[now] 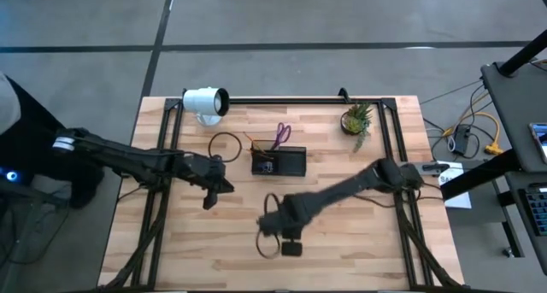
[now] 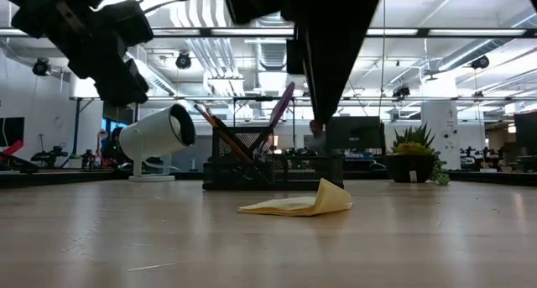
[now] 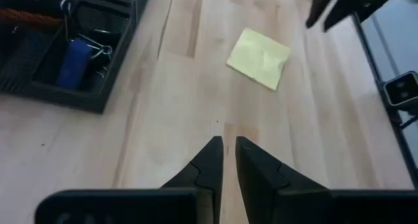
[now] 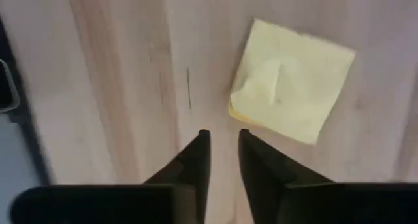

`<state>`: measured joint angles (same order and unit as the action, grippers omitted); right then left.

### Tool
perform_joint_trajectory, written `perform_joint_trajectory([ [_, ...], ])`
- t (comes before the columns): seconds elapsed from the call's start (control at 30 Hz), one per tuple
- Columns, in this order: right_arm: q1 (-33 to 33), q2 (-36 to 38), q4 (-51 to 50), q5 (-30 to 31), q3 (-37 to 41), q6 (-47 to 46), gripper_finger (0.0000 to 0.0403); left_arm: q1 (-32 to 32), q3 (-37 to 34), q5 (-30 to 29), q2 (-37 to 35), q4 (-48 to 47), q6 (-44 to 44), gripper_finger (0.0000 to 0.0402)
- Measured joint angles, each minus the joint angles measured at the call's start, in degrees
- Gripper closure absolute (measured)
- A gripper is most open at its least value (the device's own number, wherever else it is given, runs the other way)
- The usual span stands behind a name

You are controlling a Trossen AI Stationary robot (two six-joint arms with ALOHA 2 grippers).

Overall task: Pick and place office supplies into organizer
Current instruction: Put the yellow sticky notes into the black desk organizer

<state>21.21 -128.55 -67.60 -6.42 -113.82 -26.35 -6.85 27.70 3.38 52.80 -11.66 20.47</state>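
Right gripper (image 4: 222, 138): positioned above the bare wood just beside the yellow sticky-note pad (image 4: 291, 80), fingers drawn nearly together with only a narrow slit between them, holding nothing. In its wrist view the pad lies flat on the table (image 1: 359, 233) just past the fingertips, one corner creased and lifted (the low view confirms a raised, curled edge (image 2: 302, 202)). Contact between fingers and pad is not seen.

Left gripper (image 3: 226, 145): suspended over the table, on the lamp side of the pad, fingers likewise close together with a thin gap and empty. From its wrist view the pad (image 3: 259, 58) lies well ahead of the tips, with the organizer (image 3: 65, 96) off to one side.

Organizer (image 1: 293, 162): dark tray standing beyond the pad, toward the table's far edge. Its taller compartment holds purple-handled scissors (image 1: 282, 134) and an orange pencil (image 2: 220, 132), both leaning upright. A blue item (image 3: 70, 62) and metal clips (type uncertain) lie in a low compartment.

Surroundings relative to the organizer: a white lamp (image 1: 205, 102) with its cylindrical head turned sideways stands to one side near the far edge; a small potted plant (image 1: 356, 120) stands to the other side.
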Motion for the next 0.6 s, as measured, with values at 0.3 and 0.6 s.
perform_joint_trajectory([
  [0.3,8.18,0.13,3.98,20.08,5.11,10.15,0.0233,0.00,0.13,-0.01,3.50,4.15,-1.56,0.0375],
  [0.6,6.01,0.08,11.58,21.81,14.13,11.46,0.0210,-0.02,0.13,-0.02,3.31,3.72,-1.54,0.0375],
])
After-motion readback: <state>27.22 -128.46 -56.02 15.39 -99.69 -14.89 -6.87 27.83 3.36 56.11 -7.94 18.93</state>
